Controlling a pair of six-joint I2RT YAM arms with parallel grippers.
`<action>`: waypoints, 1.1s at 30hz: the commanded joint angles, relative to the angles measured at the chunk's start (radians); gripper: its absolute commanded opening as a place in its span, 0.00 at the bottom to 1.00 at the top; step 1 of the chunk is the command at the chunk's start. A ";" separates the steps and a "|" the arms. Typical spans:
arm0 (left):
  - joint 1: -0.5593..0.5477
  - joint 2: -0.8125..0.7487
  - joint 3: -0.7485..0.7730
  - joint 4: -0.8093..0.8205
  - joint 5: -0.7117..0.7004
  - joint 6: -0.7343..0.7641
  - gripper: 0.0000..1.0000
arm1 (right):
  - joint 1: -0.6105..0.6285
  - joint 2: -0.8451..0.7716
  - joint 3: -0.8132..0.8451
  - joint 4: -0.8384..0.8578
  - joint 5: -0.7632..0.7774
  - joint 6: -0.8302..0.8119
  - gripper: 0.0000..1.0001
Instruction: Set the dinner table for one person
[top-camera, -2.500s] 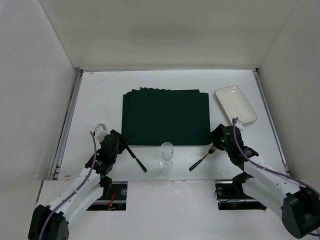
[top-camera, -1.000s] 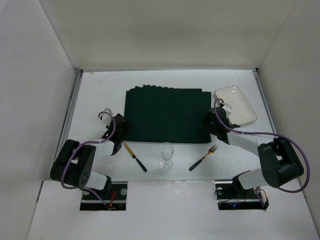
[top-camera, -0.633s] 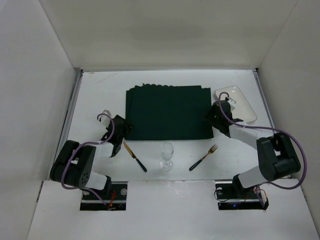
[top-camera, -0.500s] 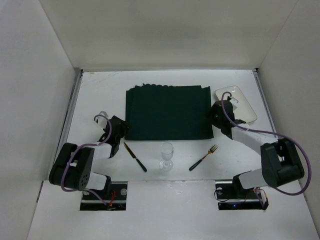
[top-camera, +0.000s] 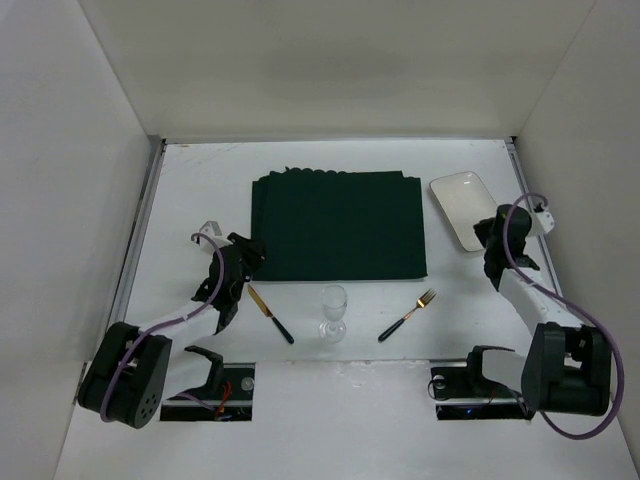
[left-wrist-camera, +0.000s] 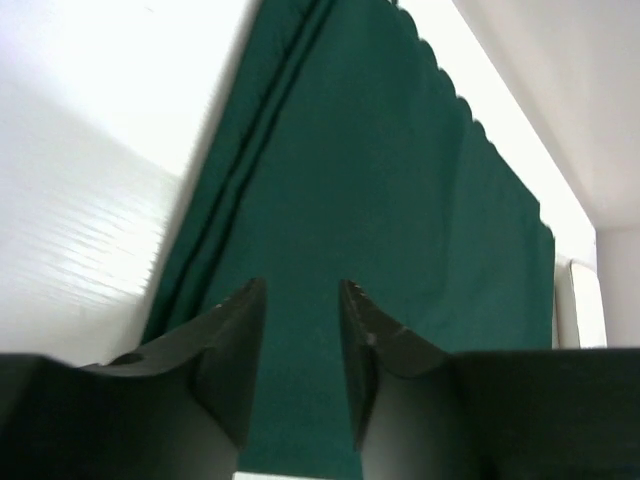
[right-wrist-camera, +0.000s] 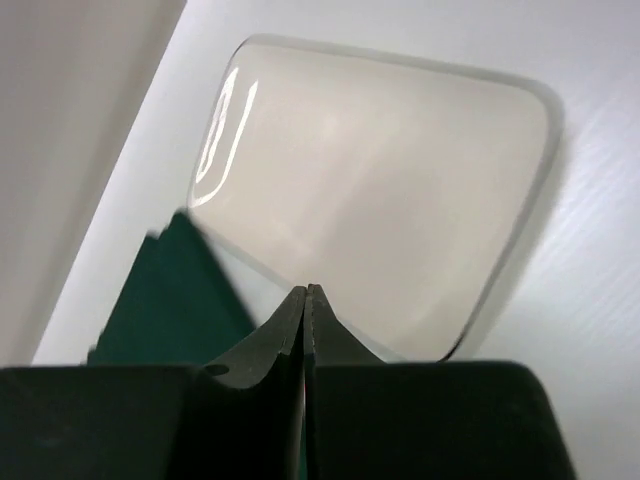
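The dinner table (top-camera: 195, 190) is the big white flat top under everything. It is hard and stays put, so I only set things down on it. A dark green mat (top-camera: 335, 225) lies in the middle of it.

My left gripper (left-wrist-camera: 300, 292) sits at the mat's near left corner. Its fingers are a little apart, with nothing between them. My right gripper (right-wrist-camera: 305, 292) is squeezed tight on nothing, just beside the near edge of the white plate (right-wrist-camera: 380, 190) at the far right.

I think the plate is hard, smooth and slippery, and it can break. I would open up and pinch its rim.

The glass (top-camera: 334, 312) stands near the mat's front edge. It looks thin and tippy, so I would take the stem. The knife (top-camera: 270, 314) and fork (top-camera: 408, 315) lie flat on either side of it. They look light and tricky to lift, so I would grab the handles.
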 joint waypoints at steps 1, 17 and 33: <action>-0.018 -0.039 -0.022 0.078 -0.058 0.054 0.30 | -0.102 -0.001 -0.030 0.091 -0.016 0.057 0.06; -0.010 -0.025 -0.030 0.086 -0.049 0.039 0.36 | -0.256 0.245 -0.069 0.234 -0.196 0.114 0.48; -0.003 0.002 -0.028 0.106 -0.012 0.010 0.37 | -0.253 -0.008 -0.159 0.206 -0.053 0.071 0.48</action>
